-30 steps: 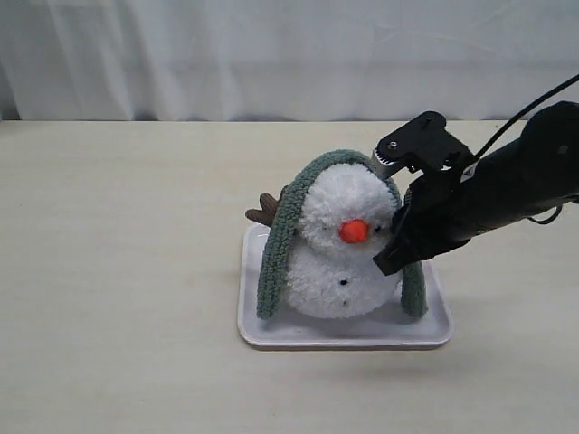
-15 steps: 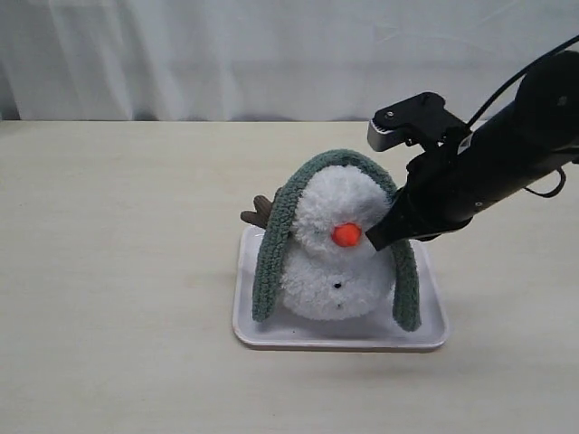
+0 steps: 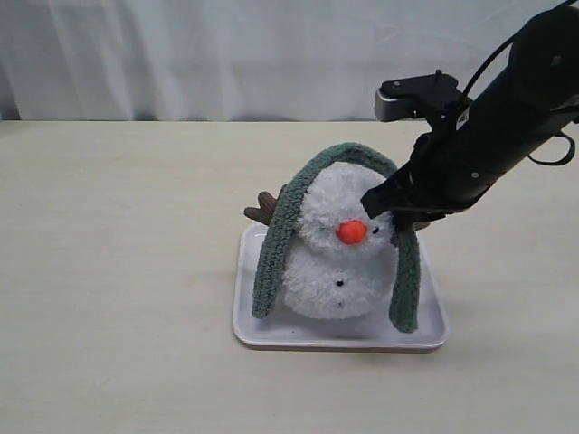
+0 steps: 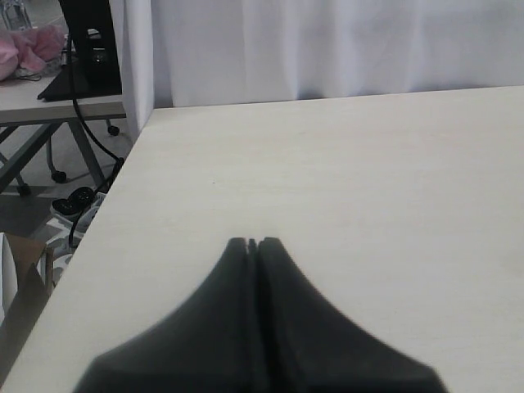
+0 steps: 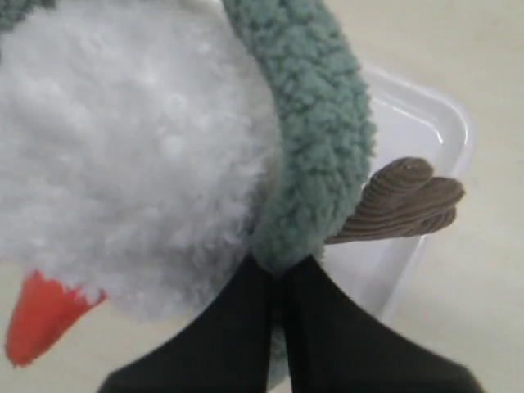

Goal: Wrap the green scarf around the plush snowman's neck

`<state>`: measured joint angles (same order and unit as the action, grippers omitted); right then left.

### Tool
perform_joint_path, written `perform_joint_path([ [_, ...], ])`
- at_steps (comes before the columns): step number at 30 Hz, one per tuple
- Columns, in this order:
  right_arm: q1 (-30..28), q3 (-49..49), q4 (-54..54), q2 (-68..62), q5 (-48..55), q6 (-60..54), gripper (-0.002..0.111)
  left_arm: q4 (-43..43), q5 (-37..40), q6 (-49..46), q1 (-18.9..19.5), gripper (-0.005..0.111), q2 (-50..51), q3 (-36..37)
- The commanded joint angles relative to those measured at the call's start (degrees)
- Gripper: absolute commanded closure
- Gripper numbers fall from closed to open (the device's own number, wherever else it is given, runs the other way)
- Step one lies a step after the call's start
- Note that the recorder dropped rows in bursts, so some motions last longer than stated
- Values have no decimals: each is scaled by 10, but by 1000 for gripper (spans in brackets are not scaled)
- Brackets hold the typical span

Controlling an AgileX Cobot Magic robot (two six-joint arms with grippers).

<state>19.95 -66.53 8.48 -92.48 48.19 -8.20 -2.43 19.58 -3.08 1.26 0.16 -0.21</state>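
Note:
The white plush snowman [image 3: 336, 267] with an orange nose [image 3: 351, 232] sits on a white tray [image 3: 253, 327]. The green scarf [image 3: 271, 258] lies arched over the top of its head, both ends hanging down at the sides, not in the neck [image 3: 312, 246] crease. My right gripper [image 3: 380, 206] is at the right side of the head, shut on the scarf [image 5: 315, 139] beside the fluffy head [image 5: 139, 147]; the right gripper [image 5: 282, 270] pinches the knit between its tips. My left gripper [image 4: 252, 242] is shut on nothing above bare table.
A brown corduroy twig arm [image 3: 264, 209] sticks out behind the scarf's left side, and another twig arm [image 5: 401, 205] shows next to the tray rim [image 5: 434, 123]. The table's edge [image 4: 123, 180] drops to a floor with cables near the left gripper.
The right gripper closed on the scarf's right side and rose a little, with that strand still against the head. The tray and snowman shifted slightly left.

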Motion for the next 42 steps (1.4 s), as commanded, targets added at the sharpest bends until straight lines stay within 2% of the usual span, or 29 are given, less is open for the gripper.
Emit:
perform_joint_path([
  [1, -1, -1, -1, -28, 21, 5, 104, 0, -6, 1, 1, 107, -2, 2],
  [13, -1, -1, 0, -39, 24, -2, 103, 0, -6, 1, 1, 107, -2, 2],
  [15, -1, -1, 0, -42, 26, -10, 98, 0, -6, 1, 1, 107, -2, 2],
  [22, -1, -1, 0, -27, 47, -16, 66, 0, -6, 1, 1, 107, -2, 2],
  [26, -1, -1, 0, -4, 78, -16, 58, 0, -6, 1, 1, 107, -2, 2],
  [30, -1, -1, 0, 31, 117, -16, 58, 0, -6, 1, 1, 107, -2, 2],
  [35, 2, -1, 41, 89, 99, -22, 62, 0, -6, 1, 1, 107, -2, 2],
  [38, 54, -1, 37, 99, 39, -9, 73, 0, -6, 1, 1, 107, -2, 2],
  [42, 124, -49, -40, 47, 35, 82, 73, 0, -6, 1, 1, 107, -2, 2],
])
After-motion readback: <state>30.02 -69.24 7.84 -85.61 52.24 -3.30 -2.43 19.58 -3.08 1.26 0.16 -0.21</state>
